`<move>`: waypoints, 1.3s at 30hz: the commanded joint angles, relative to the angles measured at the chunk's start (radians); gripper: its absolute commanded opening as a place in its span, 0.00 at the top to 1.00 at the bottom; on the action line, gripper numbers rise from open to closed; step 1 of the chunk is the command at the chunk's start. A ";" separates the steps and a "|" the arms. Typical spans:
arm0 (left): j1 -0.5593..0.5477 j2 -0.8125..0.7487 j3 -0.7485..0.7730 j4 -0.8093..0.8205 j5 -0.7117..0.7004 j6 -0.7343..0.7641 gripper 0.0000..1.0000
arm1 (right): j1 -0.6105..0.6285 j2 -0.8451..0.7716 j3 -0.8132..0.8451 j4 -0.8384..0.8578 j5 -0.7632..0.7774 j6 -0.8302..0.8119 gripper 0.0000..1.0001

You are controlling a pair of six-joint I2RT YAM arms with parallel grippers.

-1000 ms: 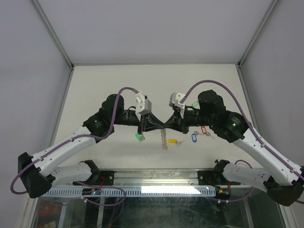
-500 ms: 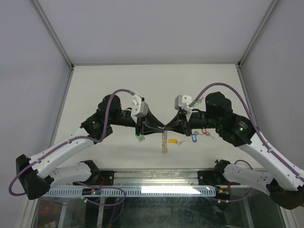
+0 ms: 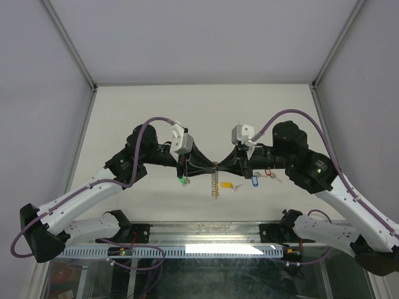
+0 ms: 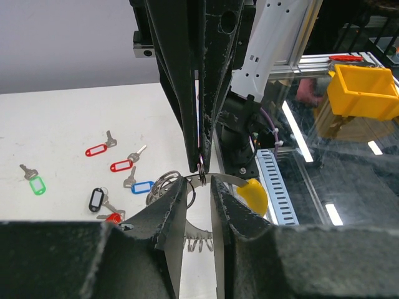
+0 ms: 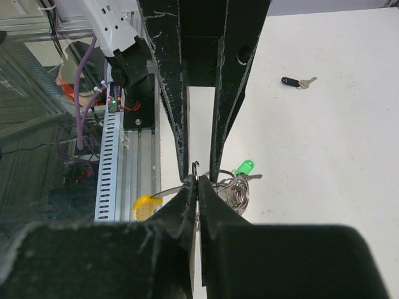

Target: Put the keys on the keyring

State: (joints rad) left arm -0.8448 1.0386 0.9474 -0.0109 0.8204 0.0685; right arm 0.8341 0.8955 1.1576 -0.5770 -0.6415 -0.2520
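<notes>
My two grippers meet tip to tip above the table's middle. My right gripper (image 3: 221, 166) (image 5: 197, 185) is shut on a small hook at the top of the keyring (image 3: 215, 182), a silvery coiled band that hangs below with a yellow end (image 4: 252, 194). My left gripper (image 3: 209, 166) (image 4: 198, 180) is open, its jaws standing either side of that hook and the right fingertips. Several keys lie on the table: a green tag (image 3: 183, 180) (image 5: 245, 167), a yellow tag (image 3: 227, 185), a blue tag (image 3: 254, 180) (image 4: 142, 187), red tags (image 4: 96, 149) and a black tag (image 4: 95, 199).
A bunch of loose silver rings (image 5: 237, 190) hangs or lies beside the grippers. A black-tagged key (image 5: 290, 81) lies apart on the table. The slotted metal rail (image 3: 168, 250) runs along the near edge. A yellow bin (image 4: 365, 93) stands beyond it.
Both wrists have rolled and the arms have shifted a little, the right elbow moving outward. The fingertips stay together at the same spot with the keyring hanging below.
</notes>
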 commanded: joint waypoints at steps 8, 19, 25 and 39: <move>-0.007 -0.001 0.025 0.052 0.008 -0.002 0.82 | 0.005 0.000 0.024 0.061 -0.057 0.018 1.00; -0.008 0.002 0.031 0.052 -0.002 -0.009 0.90 | 0.006 0.013 0.011 0.071 -0.075 0.026 1.00; -0.007 0.002 0.031 0.059 -0.036 -0.016 1.00 | 0.009 0.018 0.001 0.075 -0.089 0.030 1.00; -0.008 -0.050 -0.077 0.308 -0.081 -0.162 1.00 | 0.009 -0.105 -0.089 0.296 -0.047 0.118 0.73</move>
State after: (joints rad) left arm -0.8448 1.0302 0.8986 0.1375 0.7849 -0.0387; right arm 0.8333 0.8501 1.0958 -0.4515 -0.6693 -0.1898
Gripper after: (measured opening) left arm 0.007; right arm 0.224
